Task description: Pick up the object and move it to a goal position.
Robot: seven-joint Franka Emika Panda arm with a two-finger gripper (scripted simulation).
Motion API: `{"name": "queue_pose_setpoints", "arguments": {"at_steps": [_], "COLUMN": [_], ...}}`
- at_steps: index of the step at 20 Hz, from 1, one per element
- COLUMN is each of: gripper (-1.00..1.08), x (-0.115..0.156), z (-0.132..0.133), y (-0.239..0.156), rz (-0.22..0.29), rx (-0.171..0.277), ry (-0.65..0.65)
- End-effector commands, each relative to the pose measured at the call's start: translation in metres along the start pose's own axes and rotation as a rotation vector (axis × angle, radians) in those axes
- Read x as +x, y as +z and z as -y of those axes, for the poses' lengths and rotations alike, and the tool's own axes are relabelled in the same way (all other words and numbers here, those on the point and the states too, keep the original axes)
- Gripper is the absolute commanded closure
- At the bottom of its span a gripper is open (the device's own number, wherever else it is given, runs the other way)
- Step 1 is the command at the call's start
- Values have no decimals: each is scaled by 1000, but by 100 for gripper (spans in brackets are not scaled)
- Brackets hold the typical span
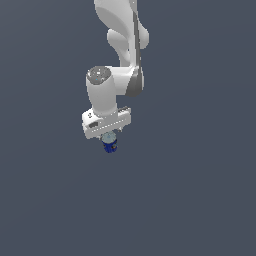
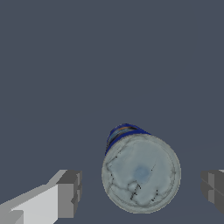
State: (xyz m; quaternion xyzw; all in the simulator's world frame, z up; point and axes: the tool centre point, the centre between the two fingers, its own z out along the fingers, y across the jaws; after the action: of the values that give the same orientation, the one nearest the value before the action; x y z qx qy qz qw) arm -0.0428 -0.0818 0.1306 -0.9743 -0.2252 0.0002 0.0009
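The object (image 1: 110,144) is a small dark blue can with a pale grey top, standing upright on the dark floor just under the white arm's hand. In the wrist view the object (image 2: 141,174) shows its round silver lid between the two grey fingertips. My gripper (image 2: 141,190) is open, with one finger (image 2: 69,194) on one side and the other finger (image 2: 213,189) on the far side. A visible gap separates each pad from the can. In the exterior view the gripper (image 1: 110,140) hangs right over the can, its fingers mostly hidden by the hand.
A flat dark grey-blue floor (image 1: 200,200) spreads in every direction. The white arm (image 1: 122,45) rises toward the top of the exterior view.
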Motion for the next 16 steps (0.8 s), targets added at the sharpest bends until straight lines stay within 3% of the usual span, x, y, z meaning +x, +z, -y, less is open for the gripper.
{"name": "queue_pose_setpoints", "arguments": {"at_steps": [1,16], "gripper": [-92,-92], "x": [-4,-9], "z": [-3,-6], "y": [3,18], "rz": [0,0], "rx": [-1,-2], "ry": [-28,-58]}}
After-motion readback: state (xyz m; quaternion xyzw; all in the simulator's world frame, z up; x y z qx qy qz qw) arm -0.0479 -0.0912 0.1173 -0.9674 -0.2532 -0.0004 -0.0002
